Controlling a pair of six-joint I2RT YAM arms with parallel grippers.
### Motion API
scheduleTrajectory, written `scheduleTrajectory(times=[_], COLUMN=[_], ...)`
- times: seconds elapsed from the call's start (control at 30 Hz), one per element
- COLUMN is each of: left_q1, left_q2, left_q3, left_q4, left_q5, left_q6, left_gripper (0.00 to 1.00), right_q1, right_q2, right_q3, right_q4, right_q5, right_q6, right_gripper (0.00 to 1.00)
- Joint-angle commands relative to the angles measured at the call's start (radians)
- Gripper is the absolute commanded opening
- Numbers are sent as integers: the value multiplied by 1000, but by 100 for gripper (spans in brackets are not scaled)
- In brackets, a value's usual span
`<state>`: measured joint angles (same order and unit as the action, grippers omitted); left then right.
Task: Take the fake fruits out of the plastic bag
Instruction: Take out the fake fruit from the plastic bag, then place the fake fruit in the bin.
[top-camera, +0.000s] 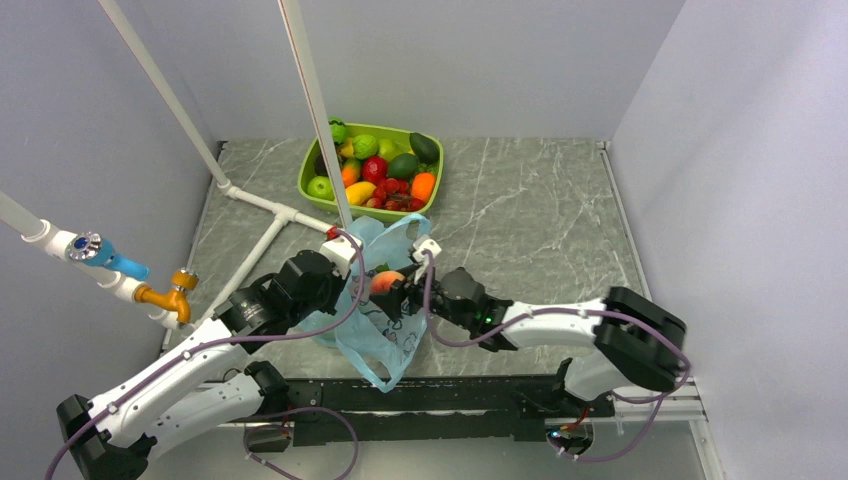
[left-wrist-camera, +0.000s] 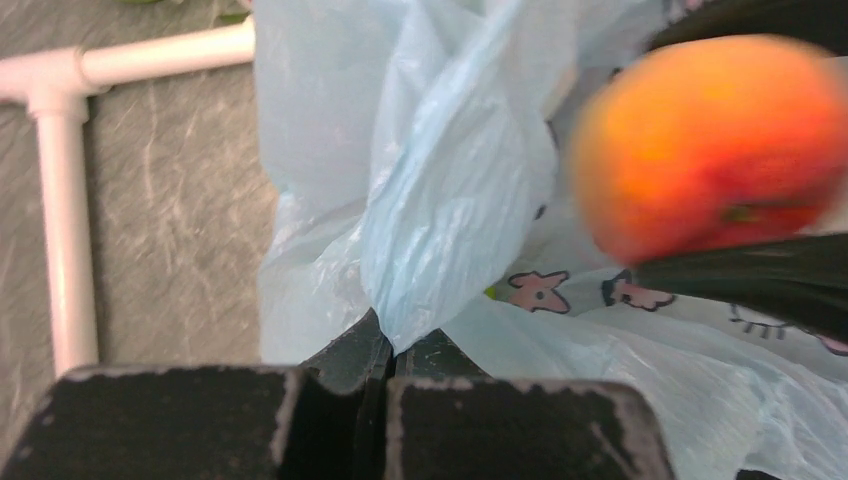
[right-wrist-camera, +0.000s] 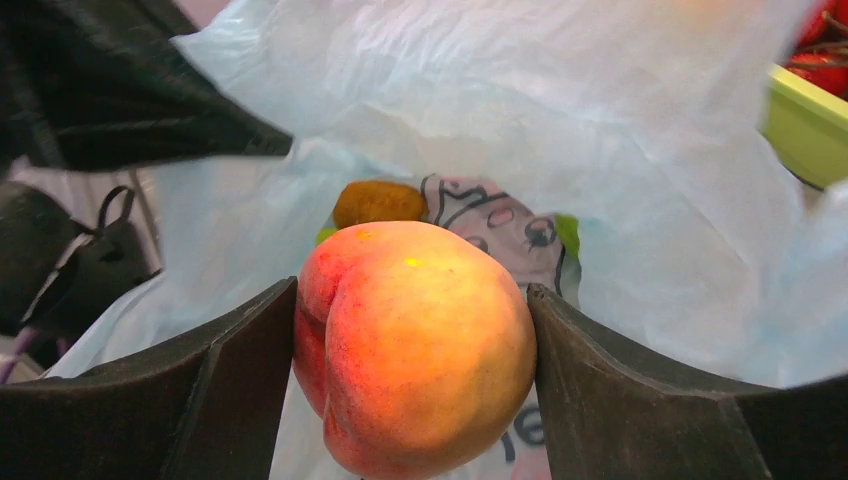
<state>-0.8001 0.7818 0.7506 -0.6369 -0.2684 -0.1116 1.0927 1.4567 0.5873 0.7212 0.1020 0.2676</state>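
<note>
The peach (right-wrist-camera: 415, 345) is pinched in the right hand (top-camera: 403, 292) at the mouth of the plastic bag (left-wrist-camera: 450, 180). The left hand (left-wrist-camera: 385, 352), pressed together, grips the bag's edge. Lifting out is the step in hand; next, carry it clear onto the surface (top-camera: 540, 200).

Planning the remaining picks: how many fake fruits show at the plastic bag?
3 at least: the peach in the right gripper, a brown kiwi-like piece deeper in the plastic bag, and a green fruit peeking beside it. Others may be hidden.

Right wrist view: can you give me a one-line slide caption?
Right gripper grips the peach between both fingers at the mouth of the plastic bag, with a brown kiwi-like fruit lying inside.
</note>
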Motion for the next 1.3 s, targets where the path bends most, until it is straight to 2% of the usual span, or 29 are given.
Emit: scheduleTrajectory(times=[0.0,0.1,0.2,0.33,0.43,0.67,0.8,0.97,1.07,1.27], left_q1=[-1,4,13,31,41,48,49,49,48,48], left_q2=[10,14,14,25,36,31,34,59,110,150], left_q3=[50,56,56,60,67,63,59,43,68,74], left_q4=[-66,-93,-96,-107,-123,-119,-104,-36,-67,-60], left_q5=[-190,-279,-302,-323,-344,-345,-295,-134,-131,-84], left_q6=[-62,-91,-98,-110,-120,-118,-94,-28,-40,-21], left_gripper=[0,0,0,0,0,0,0,0,0,0], right_q1=[1,-8,-62,-208,-302,-482,-554,-598,-618,-635], right_q2=[-200,-385,-523,-626,-635,-404,-228,-13,89,338], right_q3=[-101,-151,-139,-134,-128,-19,92,256,331,612], right_q4=[-123,-225,-339,-406,-399,-378,-360,-338,-276,-262], right_q5=[4,124,235,248,236,128,48,-5,-26,-122], right_q6=[42,35,4,2,18,146,195,195,191,179], right_gripper=[4,1,0,0,0,0,0,0,0,0])
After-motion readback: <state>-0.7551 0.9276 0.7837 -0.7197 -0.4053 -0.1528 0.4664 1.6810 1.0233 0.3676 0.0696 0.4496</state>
